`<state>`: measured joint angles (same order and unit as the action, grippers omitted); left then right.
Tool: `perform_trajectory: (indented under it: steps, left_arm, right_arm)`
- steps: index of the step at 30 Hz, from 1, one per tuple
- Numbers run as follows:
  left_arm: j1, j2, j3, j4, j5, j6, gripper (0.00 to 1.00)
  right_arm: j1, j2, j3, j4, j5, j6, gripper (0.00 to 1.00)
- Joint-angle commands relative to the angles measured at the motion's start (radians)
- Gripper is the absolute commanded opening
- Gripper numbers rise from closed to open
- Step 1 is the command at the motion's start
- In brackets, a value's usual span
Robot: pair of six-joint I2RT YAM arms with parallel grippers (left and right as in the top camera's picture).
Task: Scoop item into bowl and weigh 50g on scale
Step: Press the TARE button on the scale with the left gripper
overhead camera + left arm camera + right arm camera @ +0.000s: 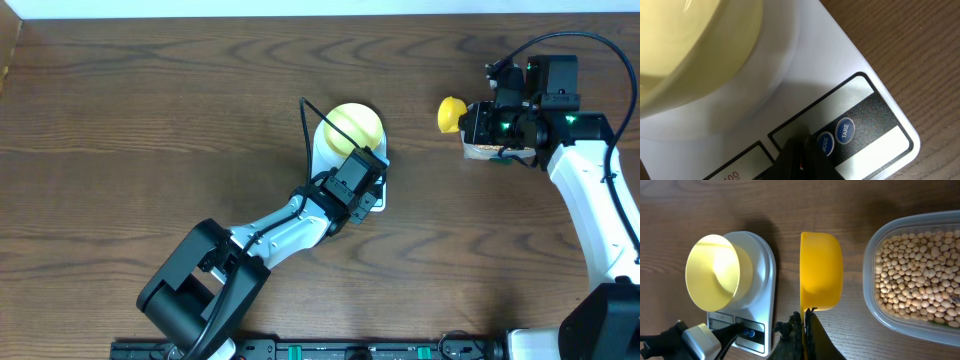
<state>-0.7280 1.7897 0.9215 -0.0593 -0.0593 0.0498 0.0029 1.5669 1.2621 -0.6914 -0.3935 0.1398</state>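
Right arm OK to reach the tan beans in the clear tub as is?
Likely yes: the clear rectangular plastic tub of small tan beans looks uncovered, just beside the bright-yellow scoop in the right fingers; nothing between.

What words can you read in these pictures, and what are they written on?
"TARE": on the right blue button of the scale.
"MODE": on the left blue button beside it.
Red print at the picture's bottom edge: cut off, unreadable.

Robot lab, wood-grain table [120, 150], kitchen scale [765, 275]
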Motion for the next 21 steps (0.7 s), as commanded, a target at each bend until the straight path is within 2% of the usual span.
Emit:
perform_trajectory:
  steps: [1, 21]
  left_arm:
    - [0.011, 0.074, -0.029, -0.036, -0.04, 0.01, 0.08]
    - [-0.004, 0.074, -0.029, -0.076, -0.064, 0.096, 0.08]
  right_arm:
    - [-0.008, -0.005, 0.022, -0.001, -0.009, -0.014, 0.01]
    - [-0.008, -0.005, 0.021, -0.002, -0.009, -0.014, 0.01]
